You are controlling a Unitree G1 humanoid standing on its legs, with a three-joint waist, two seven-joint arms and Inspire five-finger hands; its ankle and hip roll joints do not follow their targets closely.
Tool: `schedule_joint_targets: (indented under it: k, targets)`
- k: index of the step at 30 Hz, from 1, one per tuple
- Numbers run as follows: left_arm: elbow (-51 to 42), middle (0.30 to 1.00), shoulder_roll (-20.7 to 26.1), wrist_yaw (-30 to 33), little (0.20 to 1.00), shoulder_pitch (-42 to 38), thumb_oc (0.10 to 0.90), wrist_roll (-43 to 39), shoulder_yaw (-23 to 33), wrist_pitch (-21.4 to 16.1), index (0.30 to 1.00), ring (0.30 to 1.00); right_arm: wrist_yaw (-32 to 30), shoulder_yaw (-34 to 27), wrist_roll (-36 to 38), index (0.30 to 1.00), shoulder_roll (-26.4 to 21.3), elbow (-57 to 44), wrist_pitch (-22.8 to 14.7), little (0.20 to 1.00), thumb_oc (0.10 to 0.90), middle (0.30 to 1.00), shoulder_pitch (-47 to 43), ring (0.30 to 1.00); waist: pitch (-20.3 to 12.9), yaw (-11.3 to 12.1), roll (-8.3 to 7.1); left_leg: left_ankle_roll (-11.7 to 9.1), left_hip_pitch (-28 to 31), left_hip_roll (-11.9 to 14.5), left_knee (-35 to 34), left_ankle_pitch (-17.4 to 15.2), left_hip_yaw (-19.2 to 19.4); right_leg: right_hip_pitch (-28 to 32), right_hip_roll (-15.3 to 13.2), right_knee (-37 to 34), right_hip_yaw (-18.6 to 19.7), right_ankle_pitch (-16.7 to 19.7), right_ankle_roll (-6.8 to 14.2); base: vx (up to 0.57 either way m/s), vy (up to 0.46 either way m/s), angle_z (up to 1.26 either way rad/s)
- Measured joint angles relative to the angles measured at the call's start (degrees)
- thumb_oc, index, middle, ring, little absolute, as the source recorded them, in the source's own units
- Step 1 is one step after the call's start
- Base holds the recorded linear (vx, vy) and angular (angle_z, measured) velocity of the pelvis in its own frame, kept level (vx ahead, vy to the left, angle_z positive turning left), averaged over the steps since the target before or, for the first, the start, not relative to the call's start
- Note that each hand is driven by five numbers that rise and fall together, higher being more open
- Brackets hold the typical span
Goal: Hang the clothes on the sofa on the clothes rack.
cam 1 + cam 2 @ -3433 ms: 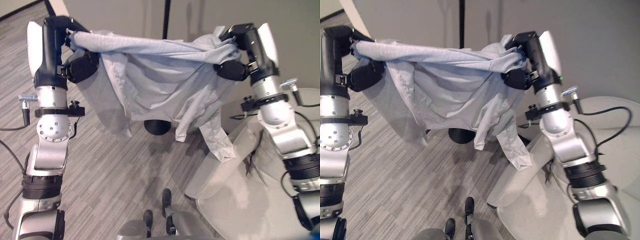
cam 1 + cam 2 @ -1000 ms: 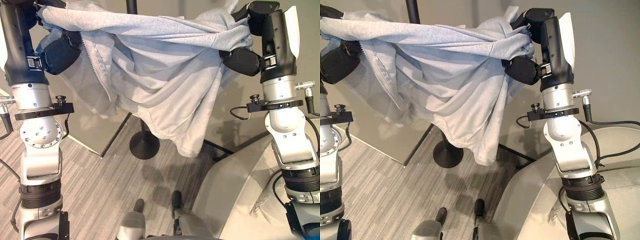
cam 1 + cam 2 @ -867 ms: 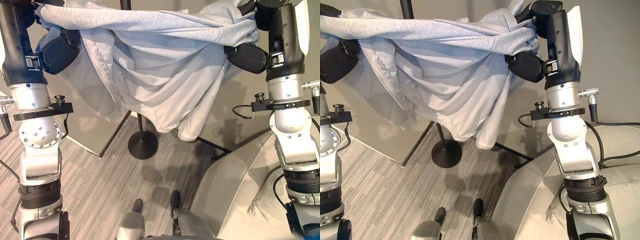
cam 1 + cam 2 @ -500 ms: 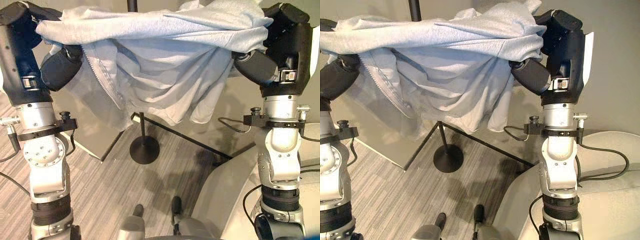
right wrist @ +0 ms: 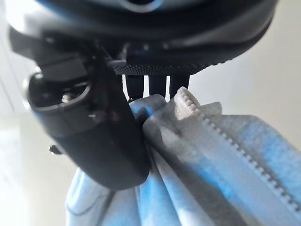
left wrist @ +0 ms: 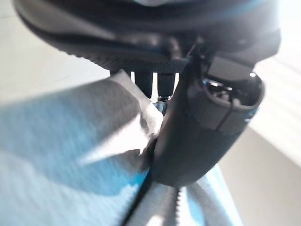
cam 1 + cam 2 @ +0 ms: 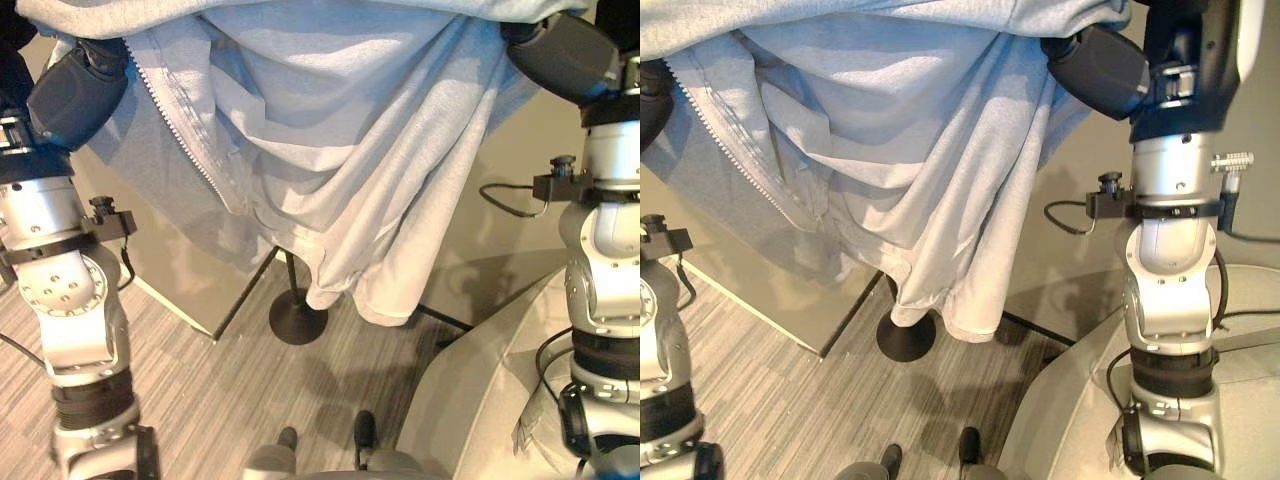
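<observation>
Grey cotton-looking zip jacket [image 7: 330, 150] fills the whole upper half of the frame, stretched out between both arms and sagging in the middle, hem dangling down to about the center. Definitely soft and floppy, probably pretty light, and it'll drape over whatever it lands on, so I'd guess the trick is keeping it spread by the top edge like it is now.

Left hand [image 6: 202, 122] is clamped on the fabric right by the zipper, thumb pinching cloth against the fingers in its wrist view. Right hand [image 5: 99, 136] is doing the same on its end, with the zipper teeth [image 5: 225, 132] bunched next to the thumb. Both grips look solid to me, though slick zipper tape could slide if it gets tugged.

Below the jacket, center of the frame, you can see the clothes rack [image 7: 297, 322]: thin dark pole on a round black base, sitting on striped grey carpet [image 7: 190, 400]. Pale sofa [image 7: 490, 390] curves through the lower right. Plain beige wall [image 7: 1060, 260] behind it all.
</observation>
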Motion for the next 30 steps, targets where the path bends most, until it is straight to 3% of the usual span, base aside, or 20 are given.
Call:
schedule_joint_targets:
  k: [3,6,9,12,13,14,17,18,21,23,26,30]
  targets:
    - [4.0,0.3,4.15,1.43,0.3,-2.4,0.4,1.93,-2.16,0.15,0.3,0.3,-0.81,3.1,0.11,0.3,-0.11,4.17,0.27,0.3,0.4,0.3,-2.41,0.3,-0.92,-0.19,-0.83,-0.09,0.06,0.1,-0.21,0.1,0.0,0.01,0.07,-0.01,-0.06,0.01,0.01,0.01,-0.006,-0.01]
    - [12.32,0.3,14.23,3.65,0.3,-5.87,0.4,6.44,-7.55,0.29,0.3,0.3,-1.21,11.31,0.49,0.3,-1.78,12.16,-0.19,0.3,0.4,0.3,-8.65,0.3,-1.37,-0.33,-1.72,-0.13,0.19,0.17,-0.12,0.21,0.18,0.02,0.18,-0.01,0.08,0.07,0.06,0.01,-0.006,-0.02]
    - [19.17,0.3,17.25,5.76,0.3,-11.19,0.4,8.41,-13.0,0.68,0.3,0.3,-1.31,17.69,0.84,0.3,-1.93,17.87,0.48,0.3,0.4,0.3,-13.07,0.3,-1.5,0.2,-2.2,-0.14,0.24,0.18,-0.34,0.35,0.16,0.0,0.17,-0.02,0.03,0.1,0.09,0.01,0.0,0.01]
    - [23.16,0.3,17.52,6.91,0.3,-15.8,0.4,8.34,-17.69,2.39,0.3,0.3,-1.45,22.68,2.42,0.3,-1.91,22.62,0.96,0.3,0.4,0.3,-16.63,0.3,-1.46,0.49,-2.92,-0.12,0.25,0.19,-0.44,0.36,0.16,-0.04,0.17,-0.02,0.02,0.1,0.09,0.0,0.0,0.0]
    - [26.4,0.3,17.75,7.2,0.3,-19.06,0.4,8.35,-20.9,2.51,0.3,0.3,-1.47,24.52,3.1,0.3,-1.91,25.03,1.08,0.3,0.4,0.3,-18.31,0.3,-1.42,0.76,-3.19,-0.11,0.24,0.19,-0.43,0.38,0.16,-0.04,0.18,-0.02,0.01,0.1,0.09,0.0,0.0,0.0]
    - [32.42,0.3,18.71,7.27,0.3,-25.33,0.4,8.15,-28.04,3.35,0.3,0.3,-1.5,27.33,3.14,0.3,-1.85,28.95,2.0,0.3,0.4,0.3,-21.02,0.3,-1.23,1.14,-3.74,-0.11,0.13,0.18,-0.39,0.44,0.15,-0.17,0.17,-0.02,0.02,0.12,0.12,0.0,0.0,0.0]
    - [37.15,0.3,19.14,7.2,0.3,-29.95,0.4,7.84,-33.79,3.8,0.3,0.3,-1.58,30.5,3.67,0.3,-1.81,32.53,2.37,0.3,0.4,0.3,-24.03,0.3,-1.02,1.12,-4.23,-0.09,0.09,0.17,-0.6,0.46,0.17,-0.48,0.15,-0.02,0.05,0.12,0.12,0.0,0.0,0.0]
    - [42.06,0.3,19.2,7.09,0.3,-34.52,0.4,7.65,-39.75,4.09,0.3,0.3,-1.61,33.98,4.61,0.3,-1.79,36.21,3.04,0.3,0.4,0.3,-27.44,0.3,-0.91,1.15,-4.48,-0.07,-0.18,0.15,-0.72,0.51,0.22,-0.89,0.14,-0.01,0.09,0.13,0.13,0.0,0.0,0.0]
    - [46.09,0.3,19.03,6.83,0.3,-38.25,0.4,6.92,-44.99,4.69,0.3,0.3,-1.6,35.21,5.31,0.3,-0.71,39.12,3.64,0.3,0.4,0.3,-29.64,0.3,-0.82,0.61,-4.6,-0.07,-0.13,0.22,-1.17,0.57,0.34,-1.07,0.17,-0.01,0.08,0.12,0.12,0.03,0.014,0.0]
    - [51.57,0.3,18.53,6.14,0.3,-43.28,0.4,5.56,-50.1,5.09,0.3,0.3,-1.62,36.56,5.59,0.3,2.47,43.58,4.51,0.3,0.4,0.3,-33.37,0.3,-0.5,-0.24,-4.84,-0.07,-0.14,0.2,-1.25,0.57,0.76,-1.16,0.15,-0.01,0.1,0.12,0.13,0.0,0.006,-0.03]
    - [54.81,0.3,17.63,6.35,0.3,-48.77,0.4,5.41,-52.63,4.86,0.3,0.3,-1.67,37.98,5.5,0.3,2.59,45.23,4.68,0.3,0.4,0.3,-35.74,0.3,2.48,-0.47,-6.1,-0.08,-1.38,-0.02,-0.9,0.55,1.61,-2.48,0.05,0.0,0.26,0.19,0.19,-0.02,0.033,-0.06]
    - [49.55,0.3,17.54,6.14,0.3,-41.72,0.4,5.62,-48.24,5.12,0.3,0.3,-1.57,32.91,5.14,0.3,4.1,38.03,5.37,0.3,0.4,0.3,-27.75,0.3,2.65,-0.34,-6.16,-0.06,-2.5,0.03,-0.99,0.58,2.06,-3.7,0.14,0.0,0.8,0.32,0.17,0.02,0.011,-0.04]
